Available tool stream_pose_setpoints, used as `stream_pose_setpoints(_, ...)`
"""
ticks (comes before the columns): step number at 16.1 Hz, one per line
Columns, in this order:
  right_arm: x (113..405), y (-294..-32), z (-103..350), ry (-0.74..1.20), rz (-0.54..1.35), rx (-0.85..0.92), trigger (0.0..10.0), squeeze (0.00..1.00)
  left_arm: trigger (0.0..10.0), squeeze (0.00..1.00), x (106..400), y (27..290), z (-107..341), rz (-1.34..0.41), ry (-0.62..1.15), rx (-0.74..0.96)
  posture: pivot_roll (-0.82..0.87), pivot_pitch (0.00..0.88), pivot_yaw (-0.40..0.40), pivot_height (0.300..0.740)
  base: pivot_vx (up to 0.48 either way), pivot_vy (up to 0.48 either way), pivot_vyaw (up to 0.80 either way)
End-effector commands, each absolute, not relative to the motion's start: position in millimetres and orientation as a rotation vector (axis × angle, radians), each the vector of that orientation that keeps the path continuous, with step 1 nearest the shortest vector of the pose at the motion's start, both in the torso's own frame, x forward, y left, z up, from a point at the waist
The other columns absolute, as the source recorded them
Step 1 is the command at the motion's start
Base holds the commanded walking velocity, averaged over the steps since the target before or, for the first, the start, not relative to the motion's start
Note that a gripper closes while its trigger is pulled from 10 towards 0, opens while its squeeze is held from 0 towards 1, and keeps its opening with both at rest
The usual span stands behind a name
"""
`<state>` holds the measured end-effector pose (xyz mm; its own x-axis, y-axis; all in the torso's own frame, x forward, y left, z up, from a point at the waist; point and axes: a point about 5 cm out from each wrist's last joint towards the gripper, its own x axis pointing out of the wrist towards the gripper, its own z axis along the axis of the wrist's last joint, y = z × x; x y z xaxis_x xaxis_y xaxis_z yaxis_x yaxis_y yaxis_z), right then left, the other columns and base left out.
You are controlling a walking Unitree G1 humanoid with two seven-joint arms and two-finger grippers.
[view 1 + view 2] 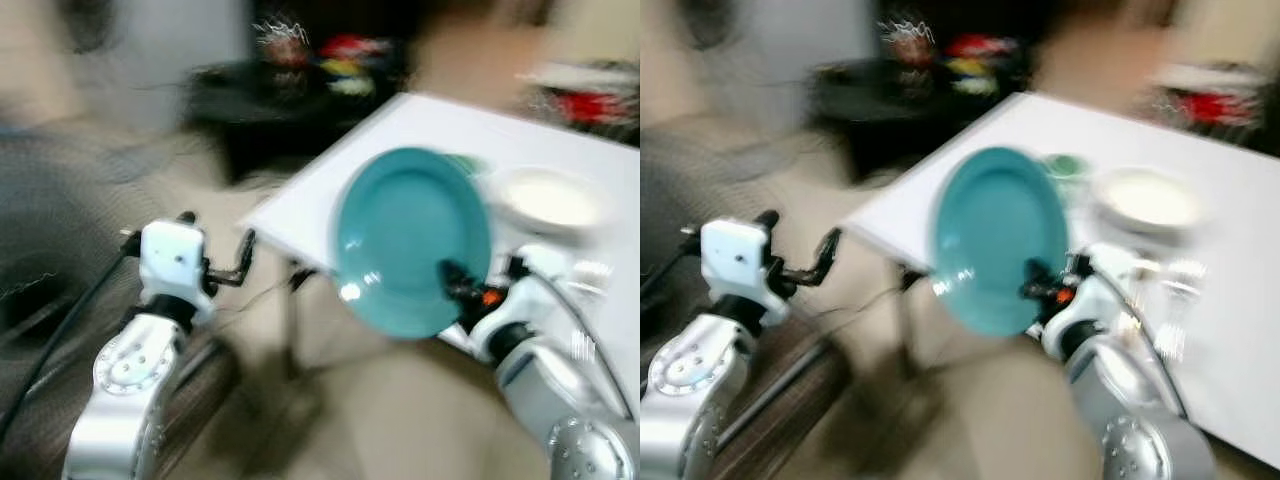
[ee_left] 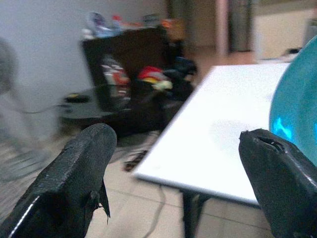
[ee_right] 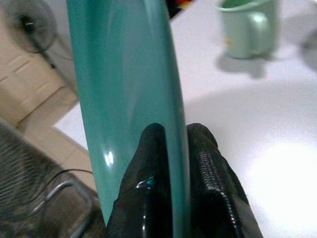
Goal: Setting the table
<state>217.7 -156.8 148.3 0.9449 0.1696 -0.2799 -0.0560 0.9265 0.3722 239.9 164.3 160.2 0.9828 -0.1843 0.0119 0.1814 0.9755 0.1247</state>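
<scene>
The right gripper (image 3: 171, 163) pinches the upright teal plate (image 1: 410, 240), not yet set on the surface (image 1: 420, 125); at 1 o'clock a white dish (image 1: 548, 198) and mug (image 3: 247, 27) already stand; the left gripper (image 2: 173, 163) hangs wide open.

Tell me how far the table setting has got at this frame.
Already on the white table: a white plate and a green mug. In hand: the right gripper pinches the teal plate by its rim, held upright over the table's near corner. Left: setting that plate down flat. The left gripper hangs open, holding nothing.

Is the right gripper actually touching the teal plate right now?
Touching. In the right wrist view, the right gripper has its two black fingers pinching the rim of the teal plate between them.
</scene>
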Motion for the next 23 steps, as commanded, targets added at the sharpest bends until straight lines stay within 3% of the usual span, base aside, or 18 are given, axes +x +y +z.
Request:
stream_pose_setpoints(1,217,-162,159,0.263,0.101,0.353,10.0,0.00,10.0,0.00,241,157,167,-0.218,-0.054,0.115,-0.02,0.000,0.040,0.740,0.442,0.000,-0.80)
stream_pose_setpoints(5,218,-150,173,0.188,0.194,0.405,10.0,0.00,10.0,0.00,242,156,168,-0.240,-0.063,0.108,-0.02,0.000,0.050,0.740,0.190,0.000,-0.35)
stream_pose_setpoints(10,217,-147,178,0.164,0.212,0.428,10.0,0.00,10.0,0.00,249,157,168,-0.228,-0.060,0.156,-0.02,0.000,0.060,0.740,0.000,0.414,-0.64)
stream_pose_setpoints(16,220,-146,176,0.175,0.213,0.468,10.0,0.00,10.0,0.00,253,158,171,-0.239,-0.057,0.154,-0.02,0.000,0.069,0.740,0.000,-0.305,-0.53)
stream_pose_setpoints(22,228,-136,154,0.397,0.273,0.607,10.0,0.00,10.0,0.00,227,145,167,-0.569,0.050,0.156,-0.01,0.000,0.061,0.740,0.000,0.000,0.00)
stream_pose_setpoints(23,235,-131,145,0.476,0.317,0.662,10.0,0.00,10.0,0.00,216,141,163,-0.704,0.123,0.107,-0.01,0.000,0.060,0.740,0.000,0.000,0.00)
